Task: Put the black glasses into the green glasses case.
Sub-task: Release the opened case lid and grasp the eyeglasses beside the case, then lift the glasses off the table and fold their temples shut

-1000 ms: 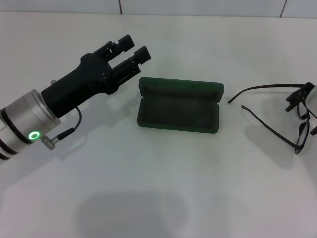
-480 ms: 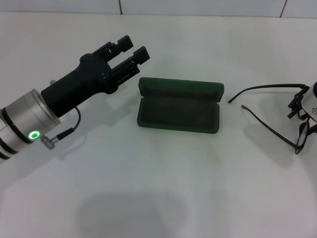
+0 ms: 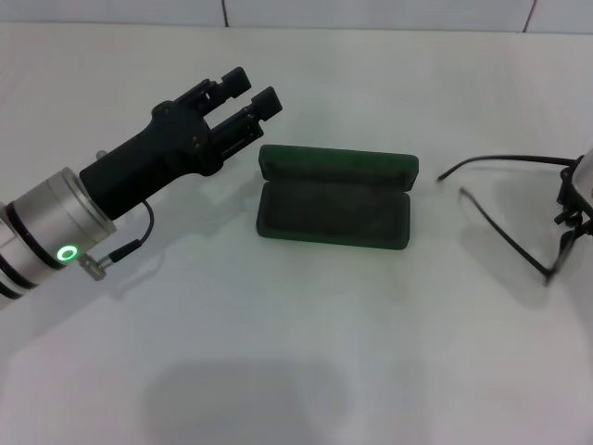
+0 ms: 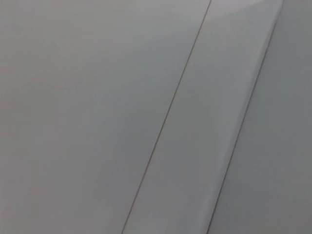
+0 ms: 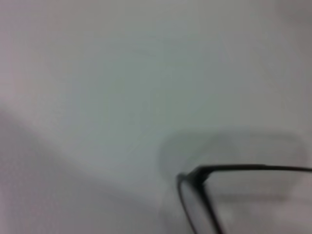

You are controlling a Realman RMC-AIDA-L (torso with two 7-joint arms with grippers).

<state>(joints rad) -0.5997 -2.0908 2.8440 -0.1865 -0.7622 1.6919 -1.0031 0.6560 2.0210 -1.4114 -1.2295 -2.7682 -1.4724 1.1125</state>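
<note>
The green glasses case (image 3: 335, 199) lies open in the middle of the white table, lid up at the back, lining empty. The black glasses (image 3: 505, 236) stand at the far right edge, temple arms pointing toward the case, a faint shadow under them. My right gripper (image 3: 576, 199) is barely in view at that edge, closing on the front of the frame. The right wrist view shows a corner of the black glasses (image 5: 196, 177) close up over the table. My left gripper (image 3: 252, 90) hovers open just left of the case's back corner, holding nothing.
The white table (image 3: 296, 352) runs on in front of the case and to both sides. A tiled wall edge (image 3: 371, 23) bounds the back. The left wrist view shows only pale surface with a seam (image 4: 165, 117).
The right gripper has pulled toward the right edge, taking the glasses with it; the temple tips shifted right and up. The left arm and the case stayed put.
</note>
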